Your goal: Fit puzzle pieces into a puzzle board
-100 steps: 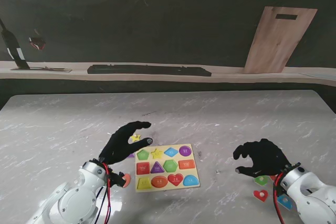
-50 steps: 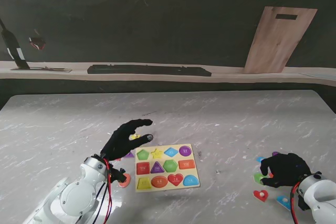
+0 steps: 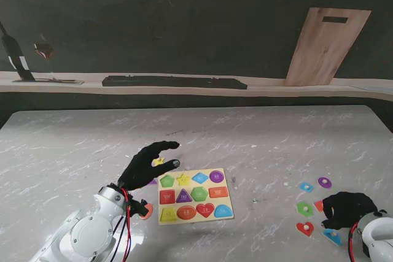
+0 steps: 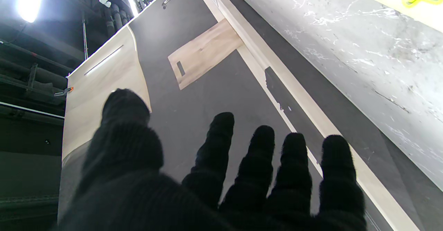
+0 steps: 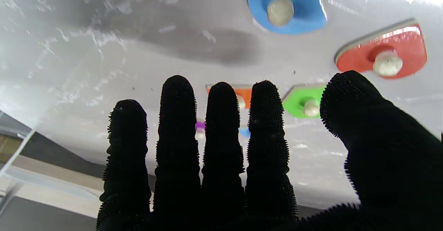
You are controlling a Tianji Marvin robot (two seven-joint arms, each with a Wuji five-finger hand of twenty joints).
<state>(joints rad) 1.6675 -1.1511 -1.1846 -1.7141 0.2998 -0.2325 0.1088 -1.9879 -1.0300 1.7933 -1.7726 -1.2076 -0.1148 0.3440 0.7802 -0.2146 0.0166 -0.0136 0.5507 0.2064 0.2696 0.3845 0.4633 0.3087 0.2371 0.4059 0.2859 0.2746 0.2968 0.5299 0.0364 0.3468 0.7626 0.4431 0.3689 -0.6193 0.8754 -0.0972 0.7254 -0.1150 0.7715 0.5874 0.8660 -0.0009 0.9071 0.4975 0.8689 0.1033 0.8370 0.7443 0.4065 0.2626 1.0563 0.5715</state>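
Presently: puzzle board [image 3: 194,196] centre table. Loose pieces [image 3: 305,208] right, beside right hand [image 3: 347,208], fingers partly curled, holding nothing. Left hand [image 3: 145,165] spread, empty, at board's left edge. Step: selecting piece; next requires pinching a knob.

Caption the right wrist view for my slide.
Right hand partly closed over loose blue, red and green pieces.

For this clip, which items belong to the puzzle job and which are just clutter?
Job:
- rectangular wooden puzzle board
- loose green pentagon piece
- red heart piece
- purple oval piece
- blue diamond piece

Lying about:
- long black bar on the shelf
- wooden cutting board against the wall
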